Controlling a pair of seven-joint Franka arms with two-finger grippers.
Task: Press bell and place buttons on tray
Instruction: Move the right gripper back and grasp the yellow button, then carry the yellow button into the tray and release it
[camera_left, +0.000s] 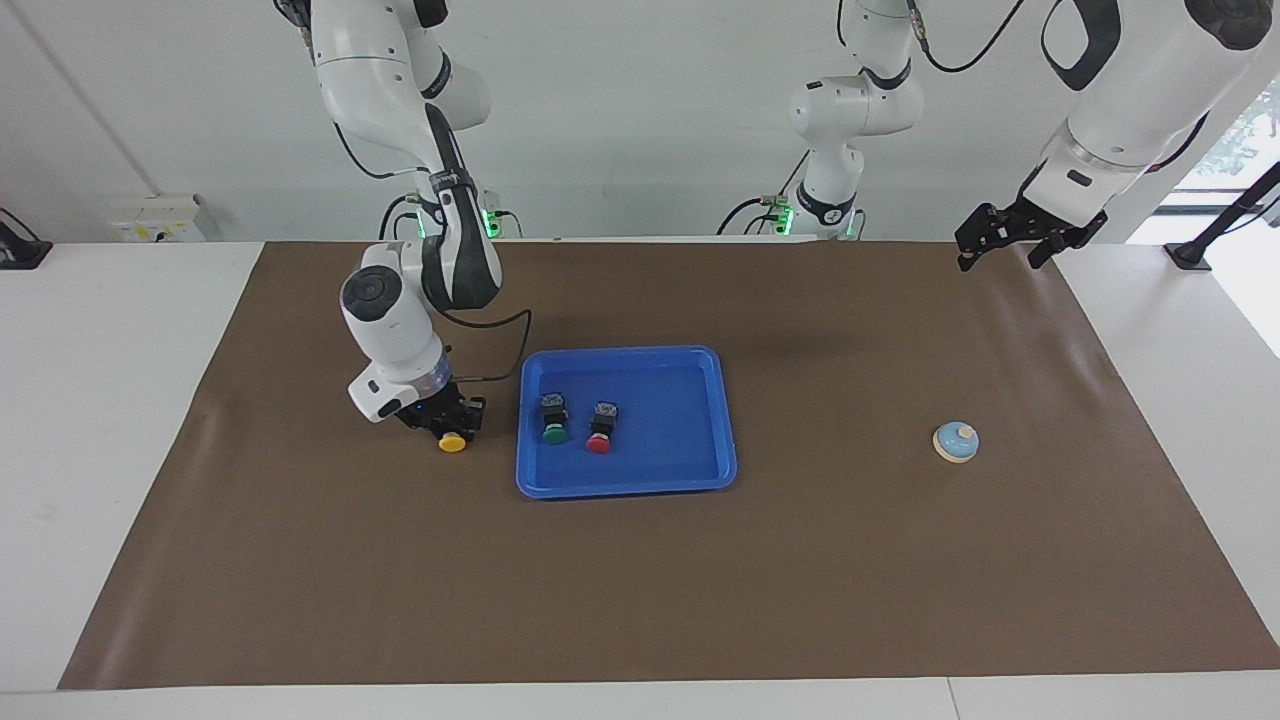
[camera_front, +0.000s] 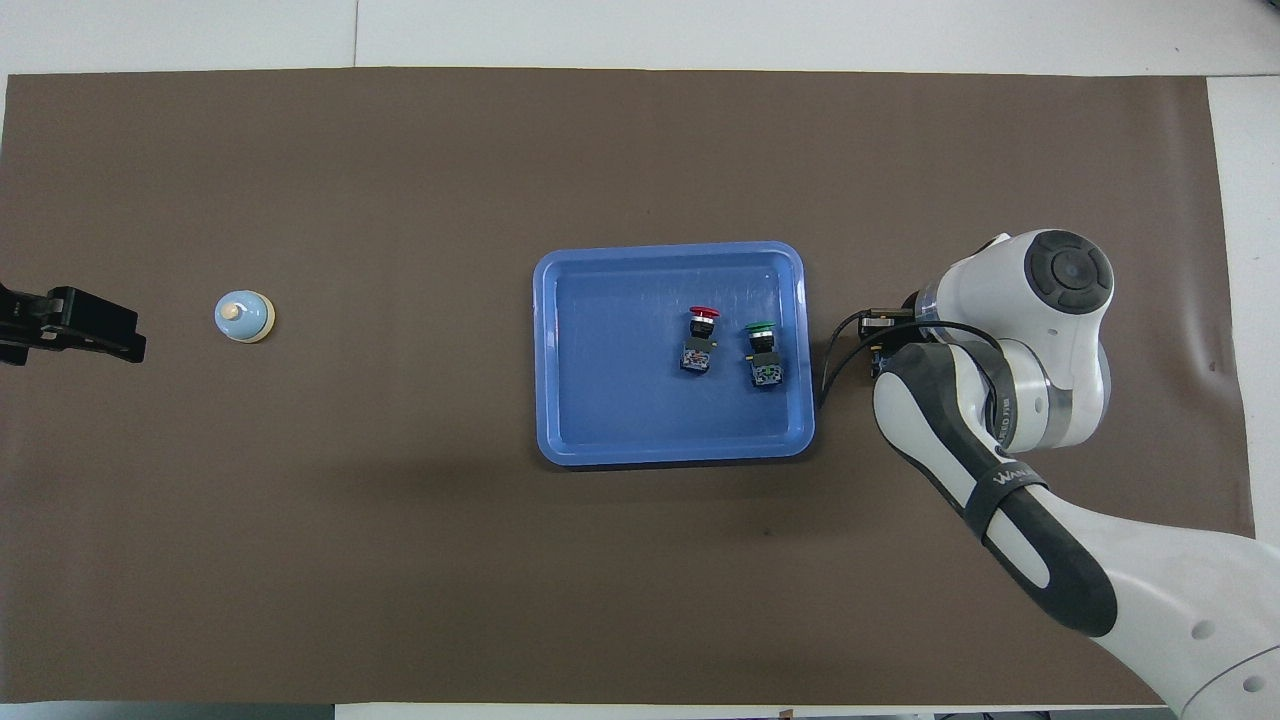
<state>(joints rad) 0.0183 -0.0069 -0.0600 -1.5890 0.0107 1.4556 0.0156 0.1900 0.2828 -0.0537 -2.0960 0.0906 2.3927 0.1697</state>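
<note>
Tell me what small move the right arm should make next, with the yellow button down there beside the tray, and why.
Probably lift the yellow button off the brown mat, if the grip is firm. The right gripper is low over it beside the blue tray, where the green button and red button already lie. The left gripper waits high, away from the bell.

Overhead view: yellow button hidden beneath the right arm's wrist; right gripper (camera_left: 445, 418) likewise hidden. Left gripper (camera_front: 70, 325) cut by picture edge. Facing view: right finger gap unreadable.
</note>
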